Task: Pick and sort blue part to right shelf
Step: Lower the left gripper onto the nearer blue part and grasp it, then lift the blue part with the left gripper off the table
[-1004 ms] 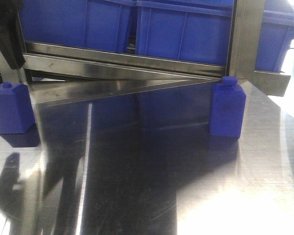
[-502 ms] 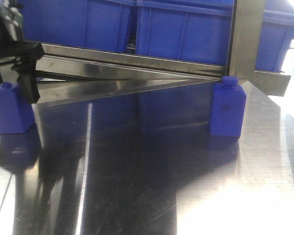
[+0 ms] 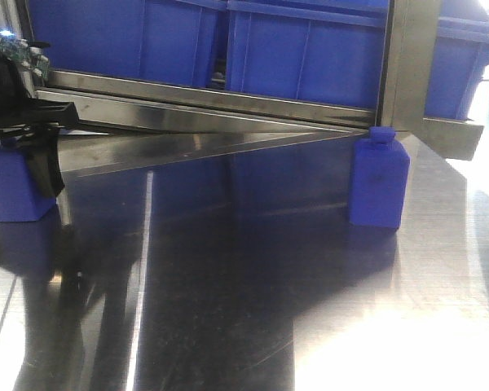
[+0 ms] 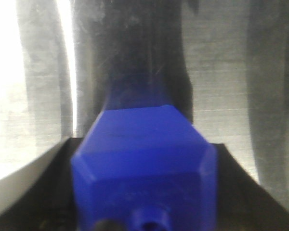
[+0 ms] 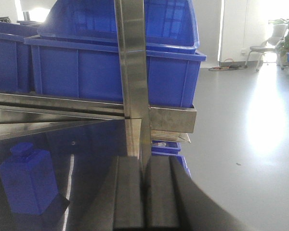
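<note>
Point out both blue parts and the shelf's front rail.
Left blue part (image 3: 12,191): front view, on its front face.
Right blue part (image 3: 379,183): front view, middle of its body.
Front rail (image 3: 228,102): front view, mid-span of the steel strip.

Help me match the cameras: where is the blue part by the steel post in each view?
Front: blue part right of centre, at the foot of the post.
Left wrist: not in it; that is the other part.
Right wrist: lower left.
Shared landmark: the post, in the front and right wrist views.
</note>
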{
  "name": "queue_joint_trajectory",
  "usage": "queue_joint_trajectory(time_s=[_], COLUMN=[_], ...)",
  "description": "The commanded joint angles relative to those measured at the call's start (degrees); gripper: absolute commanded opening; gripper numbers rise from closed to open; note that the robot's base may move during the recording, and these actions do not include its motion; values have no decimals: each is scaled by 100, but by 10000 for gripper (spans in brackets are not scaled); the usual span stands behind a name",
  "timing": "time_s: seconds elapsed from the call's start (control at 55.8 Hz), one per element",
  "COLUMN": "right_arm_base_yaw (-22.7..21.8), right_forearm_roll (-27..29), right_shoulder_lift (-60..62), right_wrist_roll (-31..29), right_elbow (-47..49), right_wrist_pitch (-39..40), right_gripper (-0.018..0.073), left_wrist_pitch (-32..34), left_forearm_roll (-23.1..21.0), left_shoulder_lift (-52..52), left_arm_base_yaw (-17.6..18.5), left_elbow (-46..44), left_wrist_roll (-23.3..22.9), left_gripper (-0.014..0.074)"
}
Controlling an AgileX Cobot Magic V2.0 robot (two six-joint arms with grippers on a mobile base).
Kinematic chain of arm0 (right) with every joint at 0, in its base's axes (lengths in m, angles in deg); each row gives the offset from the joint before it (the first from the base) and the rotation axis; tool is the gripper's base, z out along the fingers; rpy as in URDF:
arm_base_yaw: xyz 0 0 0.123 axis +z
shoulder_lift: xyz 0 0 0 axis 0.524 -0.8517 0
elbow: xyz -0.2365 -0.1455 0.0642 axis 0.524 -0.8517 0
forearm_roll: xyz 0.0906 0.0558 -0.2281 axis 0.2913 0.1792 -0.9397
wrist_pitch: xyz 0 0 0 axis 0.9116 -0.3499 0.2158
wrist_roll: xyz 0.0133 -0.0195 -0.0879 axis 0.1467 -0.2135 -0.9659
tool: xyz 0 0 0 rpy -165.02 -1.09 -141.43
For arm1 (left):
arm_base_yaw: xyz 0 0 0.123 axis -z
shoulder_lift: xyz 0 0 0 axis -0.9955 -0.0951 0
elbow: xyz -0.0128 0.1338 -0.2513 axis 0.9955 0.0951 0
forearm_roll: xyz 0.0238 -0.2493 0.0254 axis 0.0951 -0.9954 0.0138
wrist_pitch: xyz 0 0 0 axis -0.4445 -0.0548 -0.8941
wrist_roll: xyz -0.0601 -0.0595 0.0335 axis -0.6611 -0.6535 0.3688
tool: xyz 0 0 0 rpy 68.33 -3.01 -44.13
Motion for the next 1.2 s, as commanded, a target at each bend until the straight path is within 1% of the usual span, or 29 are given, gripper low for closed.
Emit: queue_joint_trajectory(time_s=[0.0, 0.09, 0.197, 0.341, 0.484, 0.556, 0.627, 0.717, 0.878, 1.004, 1.093, 1.183], right_arm_base_yaw=[-33, -33, -33, -33, -33, -33, -33, -33, -33, -33, -33, -30], right_forearm_roll=[-55, -55, -55, -55, -55, -55, -49, -44, -2, 5, 5, 0], right_shoulder_lift=[77, 77, 77, 77, 77, 77, 77, 77, 77, 77, 72, -60], right_wrist_roll=[-10, -10, -10, -10, -10, -10, -10, -10, -10, -10, -10, -10], right_elbow=[38, 38, 38, 38, 38, 38, 38, 38, 83, 265, 547, 970], right_wrist_pitch=[471, 471, 471, 471, 471, 471, 472, 472, 481, 352, 135, -357], right_gripper=[59, 59, 59, 59, 59, 59, 59, 59, 59, 59, 59, 59], left_wrist_pitch=[115, 124, 124, -158, -170, -64, 187, 650, 1430, 2026, 2415, 2692], left_forearm_roll=[-12, 3, 13, 13, 13, 53, 124, 154, 182, 311, 490, 551], left_shoulder_lift=[272, 272, 272, 336, 833, 1185, 1658, 2346, 3623, 4589, 5334, 5960], left_arm_base_yaw=[37, 37, 37, 37, 50, 89, 157, 207, 207, 207, 207, 207], left_elbow=[-166, -166, -177, -278, -278, -210, -51, 269, 1071, 1706, 2187, 2601], left_wrist_roll=[-46, -35, -35, -35, 67, 146, 204, 204, 204, 204, 204, 204], left_gripper=[360, 334, 335, 335, 335, 335, 335, 335, 335, 335, 335, 335])
